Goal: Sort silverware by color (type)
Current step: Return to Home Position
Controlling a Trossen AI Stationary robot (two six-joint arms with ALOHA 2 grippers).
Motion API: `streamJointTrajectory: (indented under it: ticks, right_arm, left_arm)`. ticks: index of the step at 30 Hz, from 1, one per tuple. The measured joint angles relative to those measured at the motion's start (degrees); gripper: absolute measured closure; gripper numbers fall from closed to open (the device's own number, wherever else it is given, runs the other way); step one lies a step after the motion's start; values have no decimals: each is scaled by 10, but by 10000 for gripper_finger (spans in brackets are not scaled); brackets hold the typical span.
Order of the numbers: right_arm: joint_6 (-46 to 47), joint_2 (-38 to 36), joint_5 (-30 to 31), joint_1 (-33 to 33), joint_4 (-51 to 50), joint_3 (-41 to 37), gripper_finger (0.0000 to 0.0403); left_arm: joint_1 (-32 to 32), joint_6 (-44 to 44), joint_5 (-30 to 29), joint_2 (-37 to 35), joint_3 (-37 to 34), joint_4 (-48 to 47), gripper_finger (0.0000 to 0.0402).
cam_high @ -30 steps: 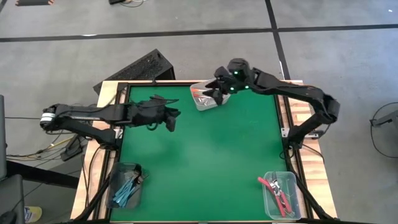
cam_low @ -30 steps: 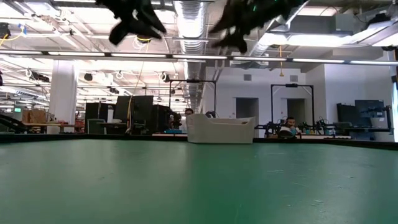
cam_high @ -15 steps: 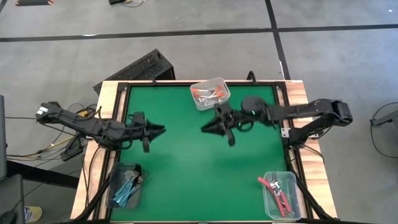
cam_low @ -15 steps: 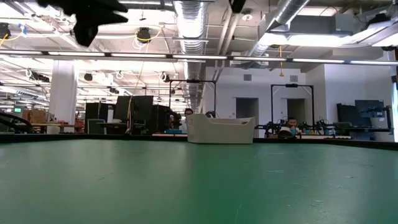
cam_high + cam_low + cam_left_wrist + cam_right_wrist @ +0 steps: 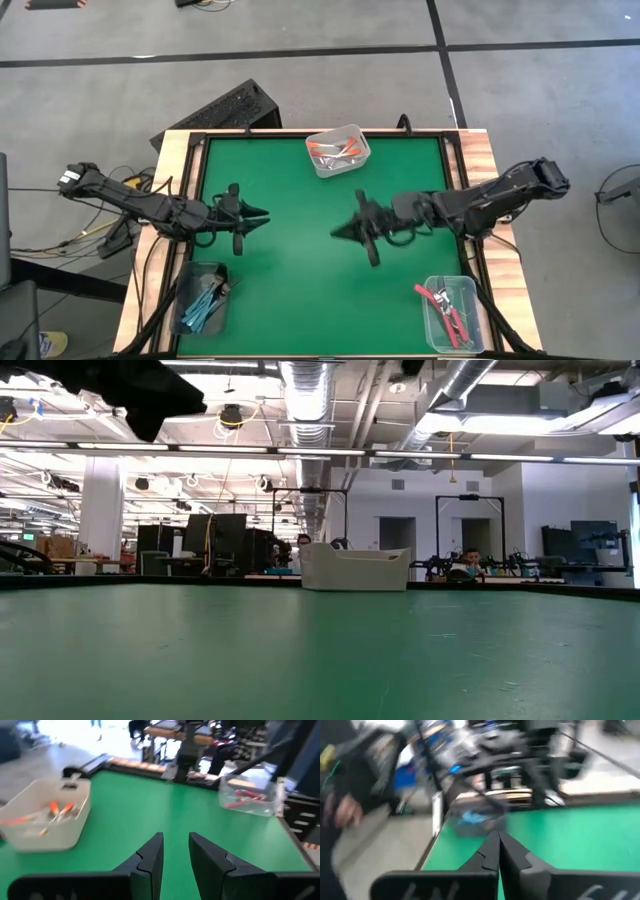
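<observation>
The right gripper (image 5: 342, 232), closed and empty, has been withdrawn from the binned orange forks (image 5: 333, 150), now well clear of its fingers; the left gripper (image 5: 252, 214) is slightly parted. Sorting is judged finished

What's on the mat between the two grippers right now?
Nothing. In the high view, only bare green mat lies between the left gripper and the right gripper.

Open mat (image 5: 298, 228) between left claw (image 5: 262, 217) and right claw (image 5: 337, 233) (bins (image 5: 338, 150) at edges).
</observation>
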Motion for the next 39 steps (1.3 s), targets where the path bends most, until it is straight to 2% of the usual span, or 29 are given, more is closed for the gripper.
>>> streamJointTrajectory:
  ticks: [2, 4, 7, 9, 12, 14, 17, 21, 26, 29, 33, 36, 39]
  right_arm:
    - [-63, -14, -2, 25, -9, 0, 393]
    - [-75, -40, -1, 38, -18, 1, 391]
    - [-82, -90, 33, 47, -70, 1, 379]
    - [-100, -127, 51, 49, -122, 1, 378]
    - [-131, -180, 54, 43, -167, 1, 385]
    - [-151, -213, 56, 34, -195, -1, 390]
    - [-155, -260, 59, 17, -176, -40, 390]
    - [-132, -337, 53, 2, -105, -145, 388]
    - [-79, -422, 45, -12, 7, -278, 388]
    - [-61, -472, 47, -16, 17, -323, 387]
    - [-64, -548, 68, -16, -13, -349, 387]
    - [-77, -611, 73, -16, -49, -360, 387]
    - [-81, -668, 74, -16, -65, -384, 387]
  left_arm:
    - [1, 27, 17, -1, 0, 23, 322]
    - [1, 58, 41, -7, 1, 43, 322]
    - [1, 121, 57, -17, 16, 58, 322]
    - [1, 143, 47, -27, 25, 57, 322]
    - [1, 164, 15, -44, 31, 56, 322]
    - [1, 189, 14, -55, 29, 56, 322]
    - [1, 197, 26, -59, 9, 72, 322]
    - [1, 168, 56, -56, -45, 139, 322]
    - [1, 150, 36, -59, -86, 212, 322]
    - [3, 186, 6, -86, -86, 196, 322]
    - [3, 204, -40, -158, -86, 158, 322]
    - [3, 200, -45, -216, -86, 89, 327]
    - [3, 173, -44, -257, -86, 9, 349]
